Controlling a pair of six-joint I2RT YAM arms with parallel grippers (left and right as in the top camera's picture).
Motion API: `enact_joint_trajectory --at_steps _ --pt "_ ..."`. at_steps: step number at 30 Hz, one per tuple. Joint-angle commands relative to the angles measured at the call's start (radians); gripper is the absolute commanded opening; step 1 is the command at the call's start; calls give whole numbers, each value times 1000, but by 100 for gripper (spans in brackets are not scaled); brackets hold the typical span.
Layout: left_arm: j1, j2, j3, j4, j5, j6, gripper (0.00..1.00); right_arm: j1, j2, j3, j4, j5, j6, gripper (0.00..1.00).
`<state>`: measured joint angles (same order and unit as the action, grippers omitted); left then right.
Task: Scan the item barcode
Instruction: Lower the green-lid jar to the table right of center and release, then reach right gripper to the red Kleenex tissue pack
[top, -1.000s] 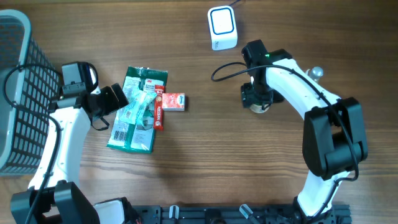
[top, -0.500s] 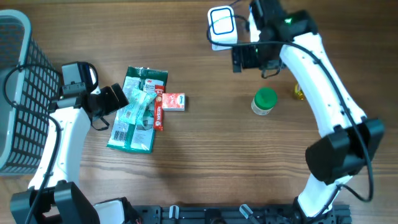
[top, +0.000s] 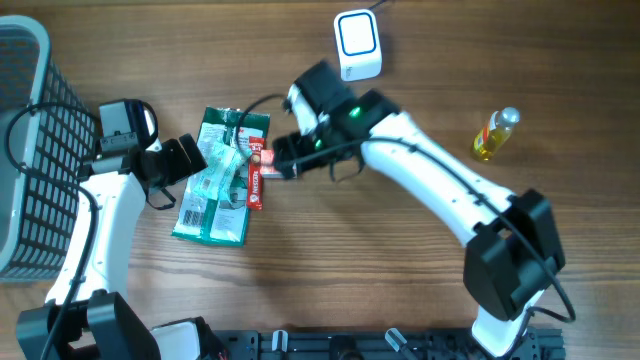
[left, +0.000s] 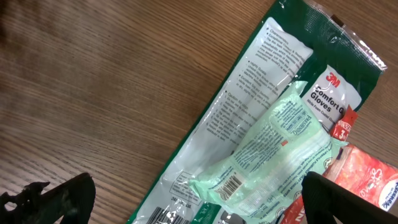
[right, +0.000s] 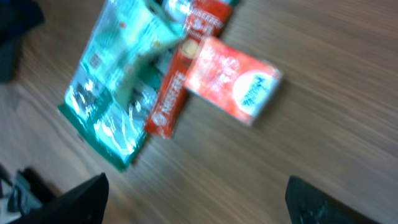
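Now R gripper (right: 198, 202) spread wide over red box (right: 233, 78), L gripper (left: 199, 199) likewise.

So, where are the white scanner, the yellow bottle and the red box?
white scanner (top: 357, 40): overhead view, its top face.
yellow bottle (top: 488, 142): overhead view, its body.
red box (right: 231, 78): right wrist view, its top face.

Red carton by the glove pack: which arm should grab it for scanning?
Right, I'd judge. The right gripper hovers open directly over the red carton, and the scanner lies nearer that arm. The left gripper, also open, is by the glove pack.
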<state>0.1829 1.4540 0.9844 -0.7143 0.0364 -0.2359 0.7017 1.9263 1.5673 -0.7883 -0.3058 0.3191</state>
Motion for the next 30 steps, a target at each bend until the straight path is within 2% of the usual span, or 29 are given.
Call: enact_joint_trajectory --at_steps 1,4,10,16,18,19,20,21,25,30 --pt "-3 3 -4 0 8 20 100 56 1 -122 149 25 77 92" --pt "-3 3 -4 0 8 20 100 87 1 -202 265 41 77 91" --pt "-3 3 -4 0 8 20 100 111 1 -291 407 202 83 91" --pt "-3 3 -4 0 8 20 100 111 1 -363 579 317 156 92" --pt "-3 3 -4 0 8 20 100 111 2 -365 622 318 190 84" --pt "-3 3 -4 0 8 20 100 111 2 -365 629 322 227 73" --pt "-3 3 -4 0 8 20 100 111 2 -365 629 333 287 55" --pt "-3 3 -4 0 8 20 100 111 5 -365 630 333 323 44" --pt "-3 3 -4 0 8 20 100 111 51 -365 633 340 412 42" --pt "-3 3 -4 0 8 20 100 111 136 -365 647 343 444 43"
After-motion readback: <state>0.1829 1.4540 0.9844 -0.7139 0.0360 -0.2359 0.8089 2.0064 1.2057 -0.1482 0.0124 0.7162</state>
